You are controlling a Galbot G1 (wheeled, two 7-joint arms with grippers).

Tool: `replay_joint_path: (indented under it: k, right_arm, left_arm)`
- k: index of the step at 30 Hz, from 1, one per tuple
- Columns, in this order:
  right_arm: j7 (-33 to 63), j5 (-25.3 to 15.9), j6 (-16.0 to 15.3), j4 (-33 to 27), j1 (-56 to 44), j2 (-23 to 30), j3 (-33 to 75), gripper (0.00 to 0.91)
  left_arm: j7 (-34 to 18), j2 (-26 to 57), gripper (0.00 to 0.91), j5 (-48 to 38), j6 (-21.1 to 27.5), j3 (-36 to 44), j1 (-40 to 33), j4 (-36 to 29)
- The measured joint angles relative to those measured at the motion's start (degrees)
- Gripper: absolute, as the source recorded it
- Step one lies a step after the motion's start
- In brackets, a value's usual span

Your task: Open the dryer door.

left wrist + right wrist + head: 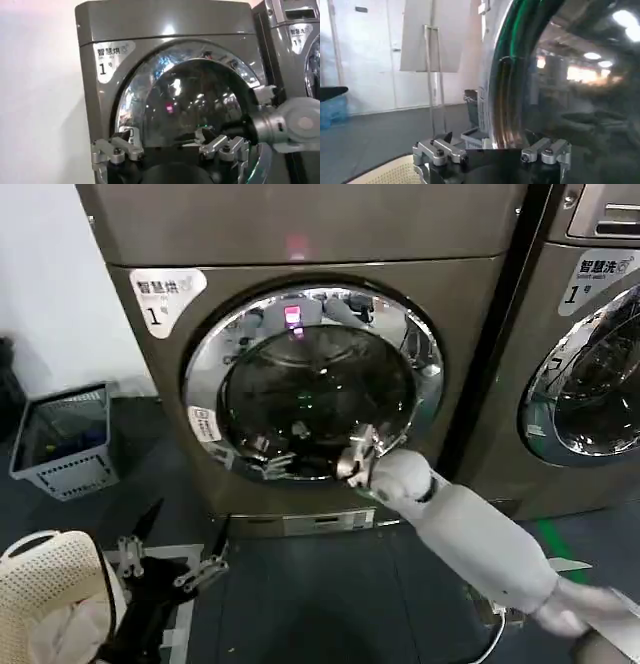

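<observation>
on dark floor [330,584] (white wall [40,284] behind), right gripper [360,456] meets dryer door [310,384].

Left end effector [170,150] open, facing dryer door [200,105].

Right arm [470,534] stretched forward and up across the front, white forearm angled from lower right toward the middle, wrist bent with the right gripper [358,456] at its tip, fingers spread apart, jaws sitting open in the right wrist view [490,152]. Left arm parked low on the left side, left gripper [172,559] hovering at about door height, black fingers splayed wide open, same open stance in the left wrist view [170,150]. From that left wrist camera, right wrist joint [290,125] showing off to one side.
</observation>
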Motion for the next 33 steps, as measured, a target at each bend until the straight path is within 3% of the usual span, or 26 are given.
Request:
replay_joint_path:
  k: [18, 33]
  right_arm:
    - [-0.78, -0.7, 0.47, -8.54, 4.44, 8.31, -3.44, 0.907]
    - [-4.36, -1.21, 0.68, -13.16, 5.92, 11.41, -4.41, 0.907]
  left_arm:
    - [0.06, -0.21, 0.907, -0.04, -0.01, -0.01, 0.1, -0.58]
    - [0.05, -0.17, 0.907, -0.43, 0.01, -0.31, 0.04, -0.78]
